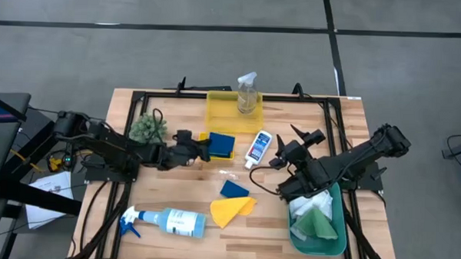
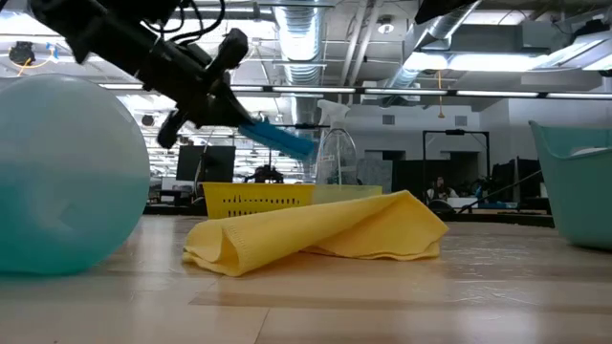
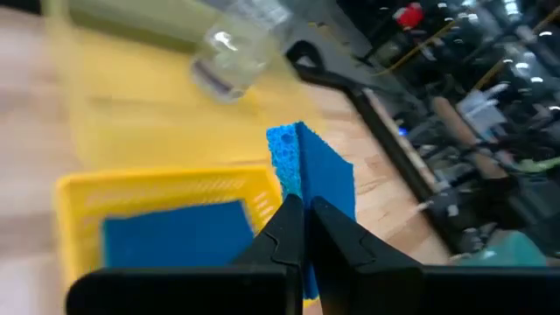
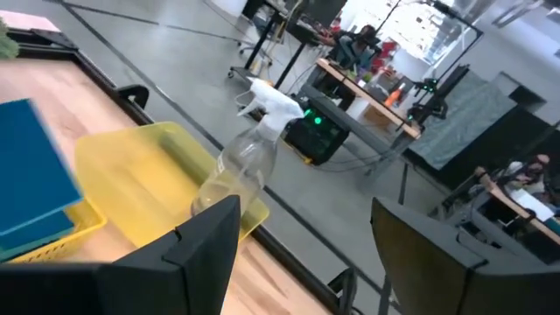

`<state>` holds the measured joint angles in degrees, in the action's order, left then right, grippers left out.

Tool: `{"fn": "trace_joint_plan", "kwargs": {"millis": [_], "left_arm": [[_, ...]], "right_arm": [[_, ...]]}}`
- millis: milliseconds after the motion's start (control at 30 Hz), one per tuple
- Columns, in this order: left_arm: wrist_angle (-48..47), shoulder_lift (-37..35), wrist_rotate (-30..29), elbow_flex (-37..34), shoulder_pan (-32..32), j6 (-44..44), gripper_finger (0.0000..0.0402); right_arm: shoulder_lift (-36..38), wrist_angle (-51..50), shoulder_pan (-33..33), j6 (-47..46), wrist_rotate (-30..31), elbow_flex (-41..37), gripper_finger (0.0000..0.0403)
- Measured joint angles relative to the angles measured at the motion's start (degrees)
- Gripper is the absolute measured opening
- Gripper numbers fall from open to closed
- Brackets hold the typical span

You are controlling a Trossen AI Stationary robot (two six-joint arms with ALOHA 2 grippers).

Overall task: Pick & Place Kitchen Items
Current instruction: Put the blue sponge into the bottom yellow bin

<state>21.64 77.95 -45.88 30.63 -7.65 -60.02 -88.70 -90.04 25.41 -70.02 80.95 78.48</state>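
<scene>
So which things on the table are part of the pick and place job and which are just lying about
Job items:
- sponge held in left gripper
- sponge on table
- clear spray bottle
- blue-white spray bottle
- small bottle
- yellow cloth
- white cloth and green cloth in bin
- small yellow basket

Lying about:
- plant
- large yellow tray
- teal bin

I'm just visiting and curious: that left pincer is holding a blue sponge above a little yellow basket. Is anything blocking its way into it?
Nothing visible blocks it. The left pincer, shut on the blue sponge, is right beside the small yellow basket. Another blue sponge already lies inside, so the held one would land on it.
</scene>
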Motion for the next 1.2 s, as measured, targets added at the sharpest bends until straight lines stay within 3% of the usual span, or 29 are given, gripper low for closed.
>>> {"fn": "trace_joint_plan", "kwargs": {"millis": [200,367,733,967,1200], "left_arm": [[-8.26,0.00,-5.11,-0.02,-2.66,-10.32,0.0005],[-9.21,0.00,-9.82,-0.02,-4.30,-14.00,0.0006],[-5.88,6.13,-9.60,-0.02,-3.50,-17.13,0.0005],[-2.65,10.13,-5.13,0.00,-1.03,-17.19,0.0006],[-1.98,11.15,-4.66,0.00,-0.86,-16.81,0.0007]], "right_arm": [[-0.07,0.02,-0.13,1.66,0.15,0.00,0.0248],[-0.07,0.04,-0.82,2.58,0.39,0.00,0.0248],[-0.07,0.04,-1.94,2.73,0.14,0.00,0.0248],[-0.07,0.04,-1.92,2.97,0.09,0.04,0.0248],[-0.07,0.02,-1.93,3.12,-0.07,0.04,0.0248]]}}
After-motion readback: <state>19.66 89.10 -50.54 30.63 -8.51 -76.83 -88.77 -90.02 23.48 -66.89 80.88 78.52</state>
